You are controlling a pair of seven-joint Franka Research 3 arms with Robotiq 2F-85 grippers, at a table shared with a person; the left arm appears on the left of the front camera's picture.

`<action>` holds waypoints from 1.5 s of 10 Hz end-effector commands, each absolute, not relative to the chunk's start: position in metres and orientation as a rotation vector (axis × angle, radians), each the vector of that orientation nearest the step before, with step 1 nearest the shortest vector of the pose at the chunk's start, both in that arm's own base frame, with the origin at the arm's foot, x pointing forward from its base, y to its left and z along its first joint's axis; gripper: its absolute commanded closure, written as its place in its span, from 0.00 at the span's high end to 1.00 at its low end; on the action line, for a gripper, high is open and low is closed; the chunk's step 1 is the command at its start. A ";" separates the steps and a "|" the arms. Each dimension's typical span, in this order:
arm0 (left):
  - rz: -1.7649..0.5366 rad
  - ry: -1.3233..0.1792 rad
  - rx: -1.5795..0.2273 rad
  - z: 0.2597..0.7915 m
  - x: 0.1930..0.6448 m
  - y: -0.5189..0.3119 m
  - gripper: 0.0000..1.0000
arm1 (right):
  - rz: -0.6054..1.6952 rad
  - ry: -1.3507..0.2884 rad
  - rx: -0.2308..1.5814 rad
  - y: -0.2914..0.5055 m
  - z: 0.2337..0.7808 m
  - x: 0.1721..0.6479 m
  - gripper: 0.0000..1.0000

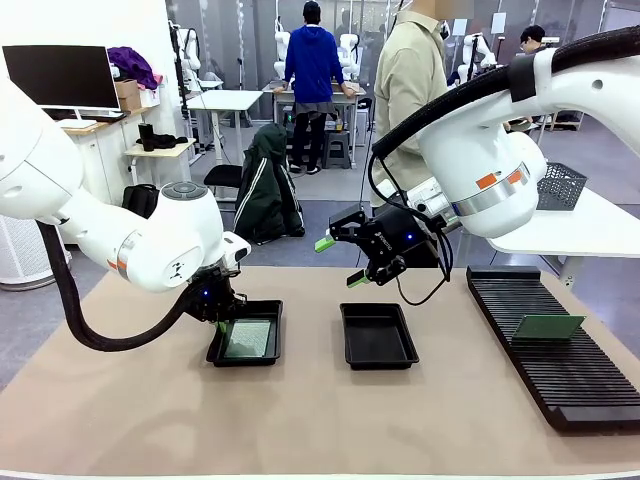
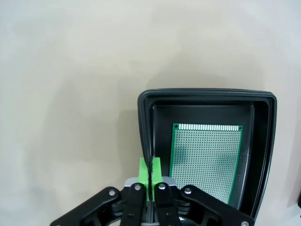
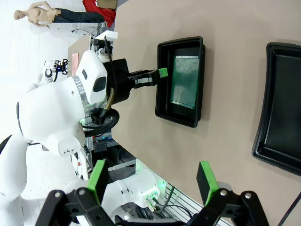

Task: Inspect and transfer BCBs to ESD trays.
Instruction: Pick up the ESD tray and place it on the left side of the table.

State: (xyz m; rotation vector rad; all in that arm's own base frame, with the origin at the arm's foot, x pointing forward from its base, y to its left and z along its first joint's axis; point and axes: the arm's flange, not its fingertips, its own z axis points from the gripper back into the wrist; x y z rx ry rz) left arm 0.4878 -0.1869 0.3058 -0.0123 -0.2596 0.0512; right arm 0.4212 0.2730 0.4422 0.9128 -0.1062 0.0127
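Left gripper: green pads closed on the side rim of the left ESD tray, its wall gripped between them. One BCB lies flat inside that tray, just beside the fingertips.

Right gripper: jaws spread wide, holding nothing, raised above the table. The second ESD tray sits just below it. A further BCB leans on the slotted rack, well off to its outer side.

Your left arm curls in low from the left, wrist tipped down, and the left gripper has its green pads closed on the rim of the left tray. Your right arm reaches in from the right, the right gripper held higher near the middle, jaws spread wide, fingers well apart.
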 end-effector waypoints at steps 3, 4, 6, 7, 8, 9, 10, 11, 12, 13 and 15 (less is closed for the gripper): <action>0.032 -0.258 -0.005 0.314 0.482 -0.171 0.03 | 0.009 -0.108 0.912 0.274 0.442 0.421 1.00; 0.021 -0.247 -0.031 0.318 0.482 -0.158 0.03 | 0.009 -0.108 0.912 0.274 0.442 0.421 1.00; 0.005 -0.240 -0.061 0.325 0.481 -0.138 0.03 | 0.009 -0.108 0.912 0.274 0.442 0.421 1.00; -0.002 -0.235 -0.080 0.330 0.479 -0.128 0.03 | 0.009 -0.108 0.912 0.274 0.442 0.421 1.00; -0.004 -0.224 -0.109 0.334 0.479 -0.115 0.03 | 0.009 -0.108 0.912 0.274 0.442 0.421 1.00; -0.007 -0.218 -0.134 0.338 0.480 -0.102 0.03 | 0.009 -0.108 0.912 0.274 0.442 0.421 1.00; -0.008 -0.225 -0.151 0.340 0.481 -0.089 0.03 | 0.009 -0.108 0.912 0.274 0.442 0.421 1.00; -0.014 -0.225 -0.174 0.342 0.482 -0.076 0.03 | 0.009 -0.108 0.912 0.274 0.442 0.421 1.00; -0.017 -0.228 -0.187 0.342 0.482 -0.063 0.03 | 0.009 -0.108 0.912 0.274 0.442 0.421 1.00; -0.025 -0.230 -0.212 0.343 0.483 -0.045 0.03 | 0.009 -0.108 0.912 0.274 0.442 0.421 1.00; -0.021 -0.251 -0.233 0.342 0.480 -0.013 0.03 | 0.009 -0.108 0.912 0.274 0.442 0.421 1.00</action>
